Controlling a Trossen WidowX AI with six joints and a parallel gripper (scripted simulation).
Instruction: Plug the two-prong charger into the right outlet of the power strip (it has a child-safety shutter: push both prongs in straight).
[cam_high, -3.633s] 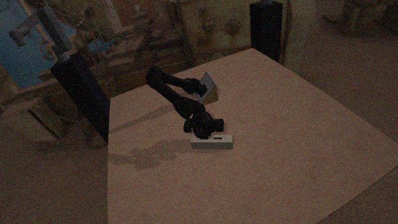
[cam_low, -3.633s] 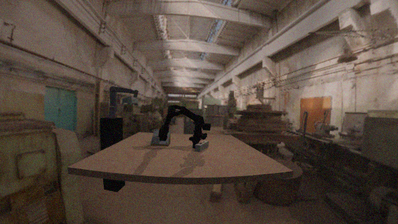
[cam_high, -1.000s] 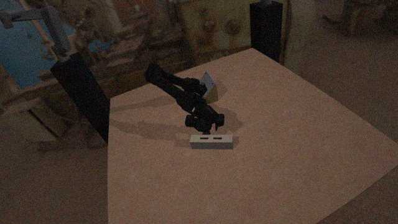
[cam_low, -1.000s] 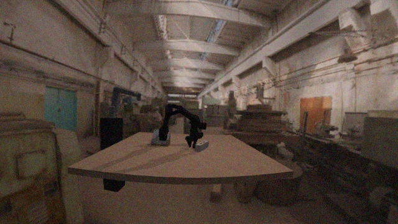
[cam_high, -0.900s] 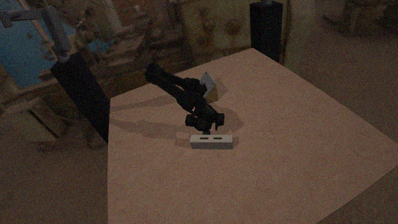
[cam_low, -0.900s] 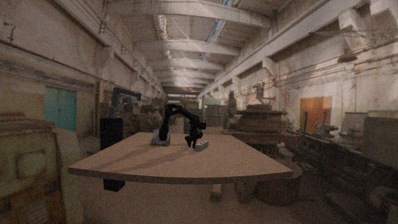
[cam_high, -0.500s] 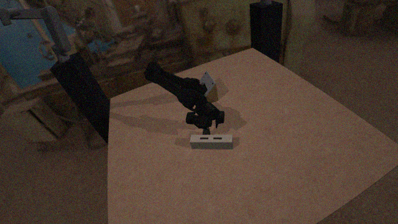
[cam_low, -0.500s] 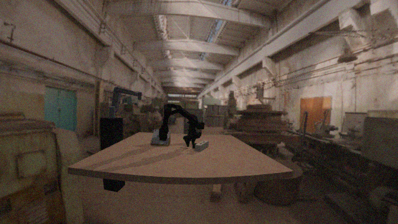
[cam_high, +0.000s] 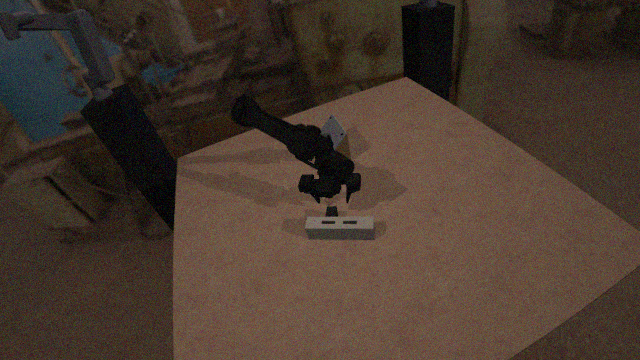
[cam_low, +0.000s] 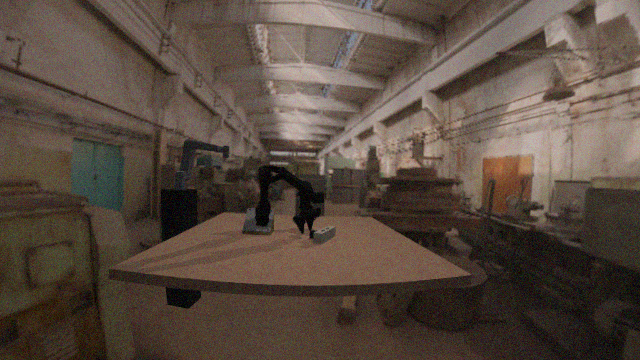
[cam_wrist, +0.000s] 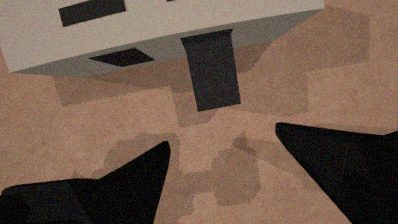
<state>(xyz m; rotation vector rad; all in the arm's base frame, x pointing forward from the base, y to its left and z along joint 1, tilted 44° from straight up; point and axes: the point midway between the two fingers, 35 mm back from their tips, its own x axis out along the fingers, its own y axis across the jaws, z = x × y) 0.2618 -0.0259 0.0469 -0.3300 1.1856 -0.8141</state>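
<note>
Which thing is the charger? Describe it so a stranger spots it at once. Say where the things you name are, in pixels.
On the tan table (cam_high: 400, 280) (cam_low: 300, 265) (cam_wrist: 25, 130), find the pale power strip (cam_high: 340, 233) (cam_low: 325, 236) (cam_wrist: 150, 30). The charger (cam_high: 332, 211) (cam_low: 312, 234) (cam_wrist: 212, 70) is the small dark block at one long side. Unlike the strip's flat dark slots (cam_high: 328, 222) (cam_low: 327, 228) (cam_wrist: 92, 12), it juts outward.

The broad pinkish-tan worktop looks matt and finely speckled right out to its corners — like board; the pale grey oblong power strip looks smooth, matt, plastic-like.
</note>
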